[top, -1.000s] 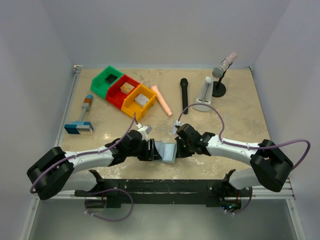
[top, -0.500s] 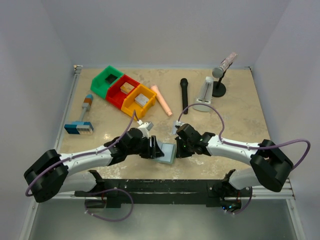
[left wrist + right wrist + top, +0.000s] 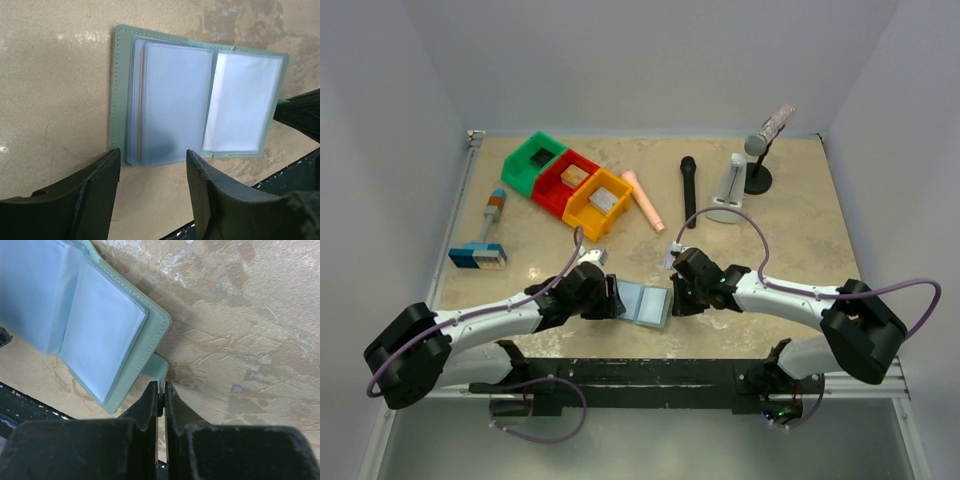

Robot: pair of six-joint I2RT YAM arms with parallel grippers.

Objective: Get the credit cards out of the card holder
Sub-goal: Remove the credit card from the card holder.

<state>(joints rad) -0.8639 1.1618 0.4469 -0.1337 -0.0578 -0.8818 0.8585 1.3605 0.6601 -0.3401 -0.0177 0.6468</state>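
Note:
The pale teal card holder (image 3: pixel 643 303) lies open on the table between my two grippers, inner clear pockets facing up (image 3: pixel 195 100). A thin golden-tan edge of one of the credit cards (image 3: pixel 141 100) shows inside its left pocket; no other card can be made out. My left gripper (image 3: pixel 609 298) stands open just off the holder's left edge, nothing between its fingers (image 3: pixel 152 160). My right gripper (image 3: pixel 676 296) is shut on the holder's teal tab (image 3: pixel 159 371) at its right edge (image 3: pixel 161 390).
Green (image 3: pixel 535 160), red (image 3: pixel 567 180) and orange (image 3: pixel 597 203) bins holding blocks stand at the back left. A pink cylinder (image 3: pixel 643 200), a black microphone (image 3: pixel 688 190), a white stand (image 3: pixel 730 185) and a microphone on a stand (image 3: pixel 760 140) lie behind. A blue-and-white striped block (image 3: pixel 477 256) sits far left.
The holder's left flap has come down, so the holder went from half-raised to lying open flat. My left gripper has drawn back to the left. The right gripper has stayed put.

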